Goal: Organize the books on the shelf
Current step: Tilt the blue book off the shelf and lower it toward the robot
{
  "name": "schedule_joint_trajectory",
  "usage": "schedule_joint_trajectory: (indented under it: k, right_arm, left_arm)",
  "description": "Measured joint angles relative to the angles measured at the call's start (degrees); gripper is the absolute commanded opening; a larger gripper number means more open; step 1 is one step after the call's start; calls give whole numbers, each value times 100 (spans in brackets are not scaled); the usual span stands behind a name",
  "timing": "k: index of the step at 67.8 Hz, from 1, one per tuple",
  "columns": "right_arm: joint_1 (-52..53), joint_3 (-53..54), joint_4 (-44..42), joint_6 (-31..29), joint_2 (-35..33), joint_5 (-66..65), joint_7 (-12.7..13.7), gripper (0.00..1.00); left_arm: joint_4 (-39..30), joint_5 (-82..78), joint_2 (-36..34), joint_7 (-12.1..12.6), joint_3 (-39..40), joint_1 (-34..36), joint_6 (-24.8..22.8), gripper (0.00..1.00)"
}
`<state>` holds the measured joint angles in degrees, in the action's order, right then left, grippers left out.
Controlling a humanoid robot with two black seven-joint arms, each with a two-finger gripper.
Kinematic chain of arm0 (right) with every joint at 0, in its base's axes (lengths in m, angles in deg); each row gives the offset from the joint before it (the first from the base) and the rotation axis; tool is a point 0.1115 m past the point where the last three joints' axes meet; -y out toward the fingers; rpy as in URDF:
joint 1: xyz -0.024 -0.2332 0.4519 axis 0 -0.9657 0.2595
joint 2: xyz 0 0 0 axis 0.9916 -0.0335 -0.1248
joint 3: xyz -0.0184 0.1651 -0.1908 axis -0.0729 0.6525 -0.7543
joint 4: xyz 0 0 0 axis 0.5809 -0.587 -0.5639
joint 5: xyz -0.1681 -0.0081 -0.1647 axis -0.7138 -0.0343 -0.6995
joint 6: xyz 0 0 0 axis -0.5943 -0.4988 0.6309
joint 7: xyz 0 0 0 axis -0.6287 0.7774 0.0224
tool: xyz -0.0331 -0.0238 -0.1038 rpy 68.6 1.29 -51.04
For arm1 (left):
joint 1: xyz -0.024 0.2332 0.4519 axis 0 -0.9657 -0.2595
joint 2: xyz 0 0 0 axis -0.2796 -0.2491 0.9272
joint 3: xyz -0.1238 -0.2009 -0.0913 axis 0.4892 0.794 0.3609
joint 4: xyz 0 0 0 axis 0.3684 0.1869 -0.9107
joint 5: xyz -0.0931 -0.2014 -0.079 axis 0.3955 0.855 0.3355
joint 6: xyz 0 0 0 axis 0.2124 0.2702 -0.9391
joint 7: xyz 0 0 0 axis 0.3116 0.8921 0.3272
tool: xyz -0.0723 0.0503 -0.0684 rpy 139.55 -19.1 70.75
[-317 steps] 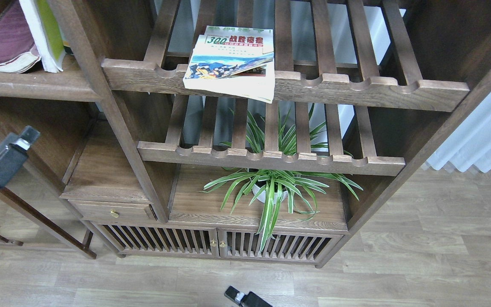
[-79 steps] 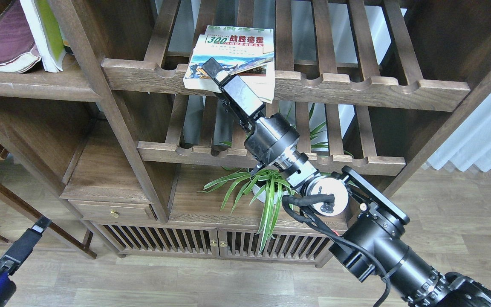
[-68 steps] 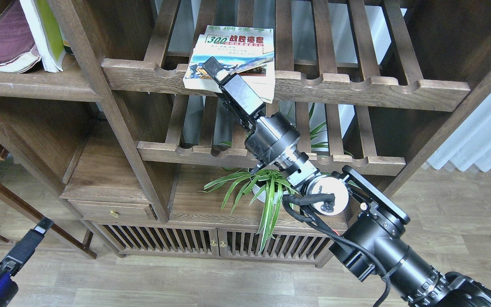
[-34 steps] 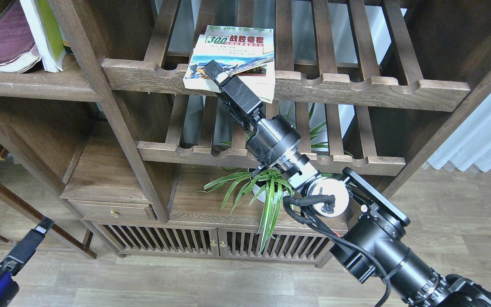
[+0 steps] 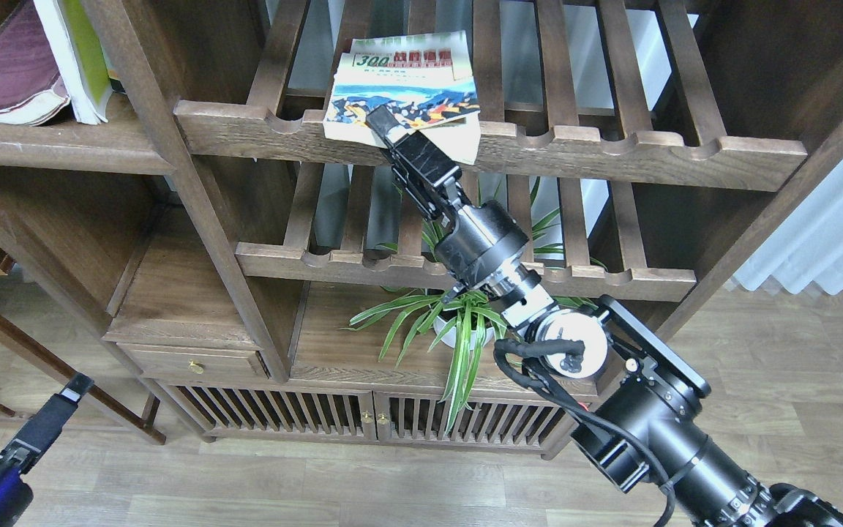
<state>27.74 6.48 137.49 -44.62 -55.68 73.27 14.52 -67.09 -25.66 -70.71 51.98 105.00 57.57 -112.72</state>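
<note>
Fingers of the right gripper (image 5: 383, 121) are clamped on the near edge of the white-blue book (image 5: 407, 80), one dark finger lying across the cover's lower part at the scalloped front rail of the upper slatted rack (image 5: 612, 154). That book lies on the slats with its near edge lifted and tilted, the cover curling upward; "300" in green is legible at its top left, beside a row of red characters too blurred to read, above a blue and white seascape picture. On the solid dark-brown shelf (image 5: 48, 146) at upper left, the thick maroon book (image 5: 4, 69) lies flat with a small pale label on its cover, its print illegible, and the thin yellow-green book (image 5: 85, 51) stands just beside it. Low at the left edge, the left gripper (image 5: 52, 413) points upward, seen too narrow to tell whether it is parted.
</note>
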Motion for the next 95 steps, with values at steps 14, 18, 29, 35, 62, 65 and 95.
schedule_joint_trajectory:
  k: [14,18,29,35,62,65,95]
  right_arm:
    - [-390,15,351,-338,0,9,16,4]
    - [-609,36,514,-464,0,25,19,4]
    - [-1397,128,1027,-725,0,62,17,4]
    - [-1699,146,1184,-739,-63,62,8,4]
    - [-3578,326,1268,-741,-683,71,15,5]
    - [-3755,337,1251,-741,-726,80,18,5]
    - [-4375,279,360,-735,-897,340,26,6]
  left_arm:
    - [1,2,0,0,0,10,0,100]
    - [1,6,3,0,0,9,0,100]
    - [52,41,94,-5,0,-14,0,100]
    - [84,91,108,-5,0,-18,0,100]
    - [253,415,213,9,-149,-37,0,100]
    - [254,424,236,9,-205,-58,0,100]
    - [90,1090,532,2,-830,-47,0,100]
